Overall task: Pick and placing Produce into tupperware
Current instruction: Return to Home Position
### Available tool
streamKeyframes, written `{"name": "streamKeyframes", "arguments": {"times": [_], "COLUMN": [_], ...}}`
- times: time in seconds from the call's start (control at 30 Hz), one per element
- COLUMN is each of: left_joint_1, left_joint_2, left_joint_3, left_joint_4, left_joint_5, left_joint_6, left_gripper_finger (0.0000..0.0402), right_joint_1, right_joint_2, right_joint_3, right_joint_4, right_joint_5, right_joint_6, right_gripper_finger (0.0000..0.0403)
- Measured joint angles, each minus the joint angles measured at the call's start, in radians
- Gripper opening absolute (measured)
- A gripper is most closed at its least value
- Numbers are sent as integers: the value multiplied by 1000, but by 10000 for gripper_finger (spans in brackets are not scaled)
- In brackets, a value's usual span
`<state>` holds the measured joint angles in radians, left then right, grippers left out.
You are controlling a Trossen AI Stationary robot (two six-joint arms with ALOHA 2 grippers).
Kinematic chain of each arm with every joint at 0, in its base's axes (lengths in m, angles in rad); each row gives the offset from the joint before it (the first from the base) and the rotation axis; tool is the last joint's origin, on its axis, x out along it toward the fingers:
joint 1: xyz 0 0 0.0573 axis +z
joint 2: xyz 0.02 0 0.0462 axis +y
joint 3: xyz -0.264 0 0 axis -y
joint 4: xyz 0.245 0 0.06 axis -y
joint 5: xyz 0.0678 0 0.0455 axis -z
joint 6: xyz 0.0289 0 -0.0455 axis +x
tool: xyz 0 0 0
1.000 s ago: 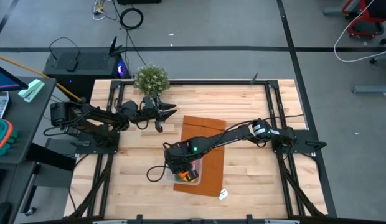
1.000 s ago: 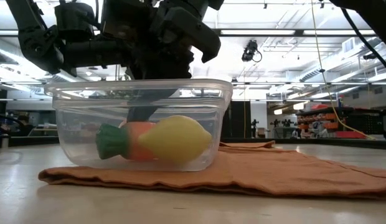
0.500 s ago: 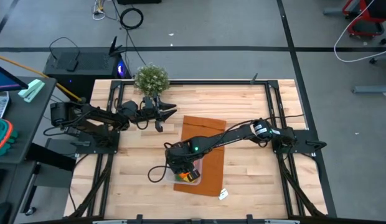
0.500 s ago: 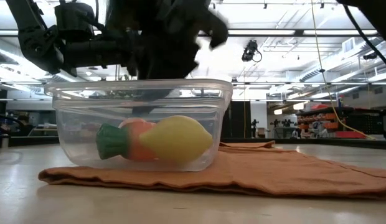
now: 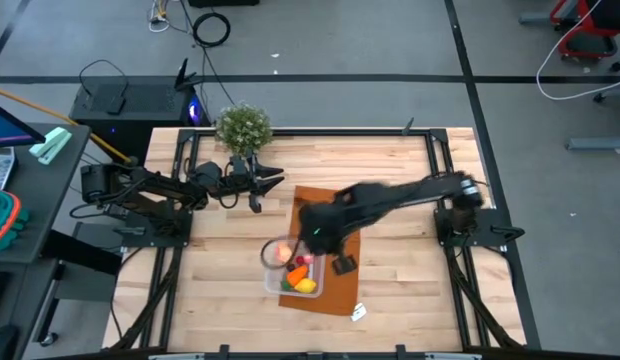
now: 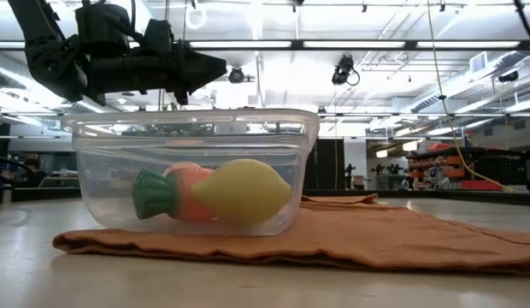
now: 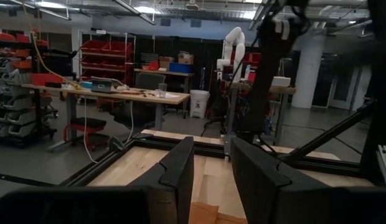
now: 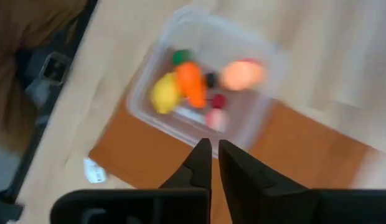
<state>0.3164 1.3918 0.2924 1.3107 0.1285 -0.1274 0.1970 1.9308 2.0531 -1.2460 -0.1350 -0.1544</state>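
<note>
PRODUCE PACKED, ARM OVER THE MAT: Every piece of produce in view sits inside the tupperware (image 5: pixel 269 268). The clear box rests on the brown-orange mat (image 5: pixel 328 200), on the edge toward the left arm's side of the table (image 5: pixel 390 165). The lemon (image 5: pixel 306 286), carrot (image 5: pixel 297 271) and peach-like fruit (image 5: pixel 281 252) lie packed together. The right wrist view also shows a small dark piece (image 8: pixel 210 79), a red piece (image 8: pixel 218 99) and a pink piece (image 8: pixel 215 118) among them.

The right gripper (image 5: pixel 342 264) hangs above the mat just beside the box, on the side toward its own base. Its fingers are drawn almost together and pinch nothing. By the look of it the packing is done and only the trip home remains.

From the claw, the box lies ahead and below, away from the arm's base. A retreat would likely carry the claw off from the box rather than across it — the rim seems the one thing to mind.

In the low view the lemon (image 6: pixel 242 192) lies lengthwise along the front wall, and the carrot's green top (image 6: pixel 150 195) juts out beside it.

The left gripper (image 5: pixel 273 176) waits with fingers spread near the potted plant (image 5: pixel 243 127), well apart from the box — the right arm is the nearer.
</note>
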Motion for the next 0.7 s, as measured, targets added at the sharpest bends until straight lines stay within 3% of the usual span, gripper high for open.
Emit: {"name": "streamKeyframes", "arguments": {"times": [0.2,0.43,0.7], "left_joint_1": [0,0,0], "left_joint_2": [0,0,0], "left_joint_3": [0,0,0], "left_joint_4": [0,0,0], "left_joint_5": [1,1,1], "left_joint_6": [-6,-8,-8], "left_gripper_finger": [117,112,117], "right_joint_1": [-17,-31,-17], "right_joint_2": [-302,-717,-1117], "right_joint_3": [-120,-485,-890], "right_joint_4": [-17,25,177], "right_joint_5": [144,246,296], "right_joint_6": [137,402,556], "right_gripper_finger": [1,0,0]}}
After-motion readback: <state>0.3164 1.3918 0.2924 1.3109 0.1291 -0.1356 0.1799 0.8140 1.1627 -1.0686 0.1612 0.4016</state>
